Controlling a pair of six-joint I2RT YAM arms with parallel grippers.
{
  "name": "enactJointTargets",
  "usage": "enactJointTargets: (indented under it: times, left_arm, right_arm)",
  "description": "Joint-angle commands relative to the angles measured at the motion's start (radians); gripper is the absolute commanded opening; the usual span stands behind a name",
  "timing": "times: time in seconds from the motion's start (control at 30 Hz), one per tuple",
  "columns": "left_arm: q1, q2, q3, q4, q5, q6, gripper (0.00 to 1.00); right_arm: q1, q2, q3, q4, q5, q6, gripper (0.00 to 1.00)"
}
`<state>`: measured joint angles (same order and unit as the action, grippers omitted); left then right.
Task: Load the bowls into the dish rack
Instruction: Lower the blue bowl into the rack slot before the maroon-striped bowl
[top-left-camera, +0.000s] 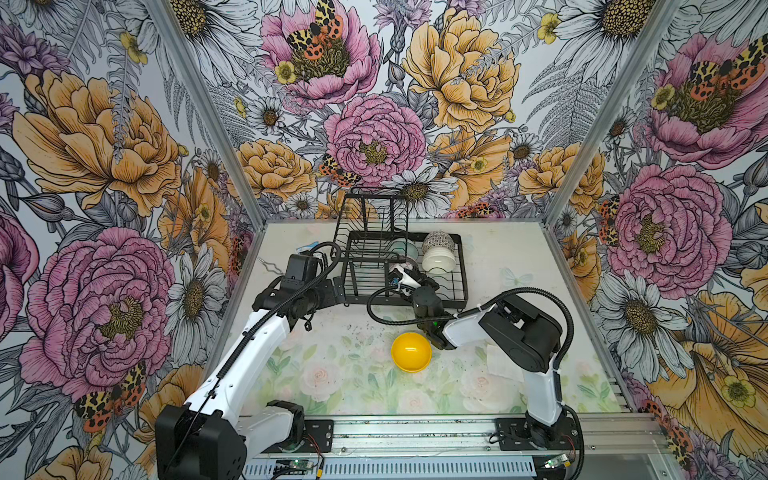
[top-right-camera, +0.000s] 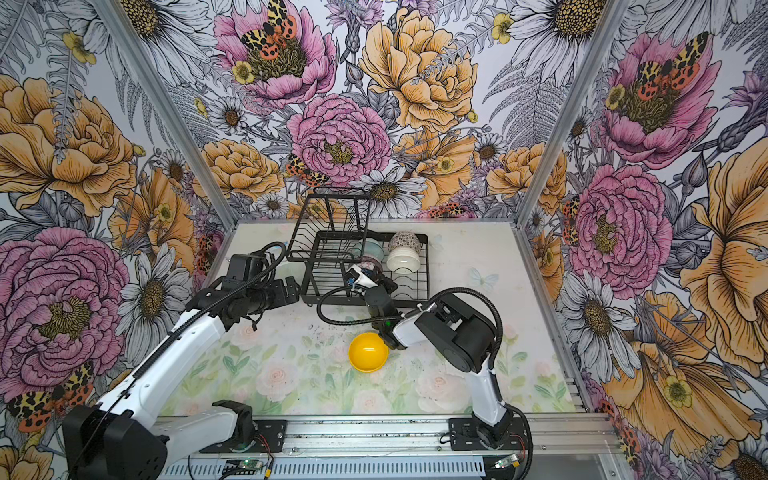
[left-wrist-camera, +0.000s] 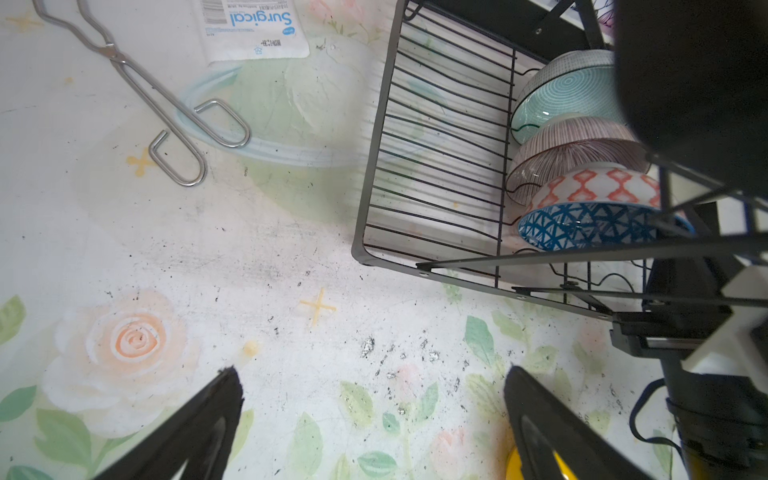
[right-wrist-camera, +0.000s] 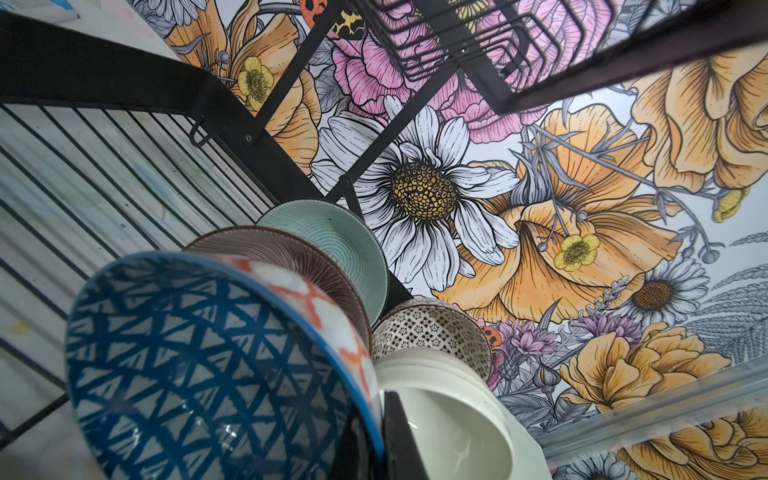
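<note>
The rack (top-left-camera: 462, 270) stands at the back of the table (top-left-camera: 332, 374). Five bowls are on edge in it. The teal bowl (left-wrist-camera: 569, 89), the pink-lined bowl (left-wrist-camera: 577, 145) and the blue bowl (left-wrist-camera: 590, 224) lean in one row, each touching the next. Beside them the patterned bowl (top-left-camera: 437, 241) sits behind the white bowl (top-left-camera: 439, 261).

The right gripper (right-wrist-camera: 376, 440) reaches in over the front rim, its fingers pressed together on the blue bowl's rim. The white bowl lies just beside the outer finger. The raised tier (right-wrist-camera: 582, 77) hangs over the left part of the rack, above that row.

The yellow bowl (top-left-camera: 411, 351) sits mouth up on the table in front of the rack, just beside the right arm's lower link in both top views.

The left gripper (left-wrist-camera: 372, 386) hovers over bare table near the rack's front left corner, fingers wide apart and holding nothing. Steel tongs (left-wrist-camera: 109, 48) and a surgical packet (left-wrist-camera: 253, 33) lie on the table left of the rack, well apart from the bowls.
</note>
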<state>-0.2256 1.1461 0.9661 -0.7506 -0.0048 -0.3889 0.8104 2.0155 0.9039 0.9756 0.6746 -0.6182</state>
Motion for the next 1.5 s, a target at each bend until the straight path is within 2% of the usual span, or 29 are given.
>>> enactJointTargets:
  times: [0.0,0.73,1.2,1.47]
  left_arm:
    - [0.008,-0.017,-0.012,0.025,0.022,0.015,0.99]
    - [0.007,-0.045,-0.021,0.025,0.028,0.010,0.99]
    - [0.008,-0.054,-0.024,0.025,0.029,0.013,0.99]
    - [0.008,-0.044,-0.018,0.027,0.031,0.015,0.99]
  right_arm:
    - [0.022,-0.047,-0.030,-0.021,-0.042,0.050,0.00]
    - [0.018,-0.172,-0.053,-0.157,-0.080,0.159,0.00]
    - [0.019,-0.151,-0.007,-0.254,-0.088,0.184,0.00]
    - [0.018,-0.138,0.008,-0.273,-0.086,0.184,0.13]
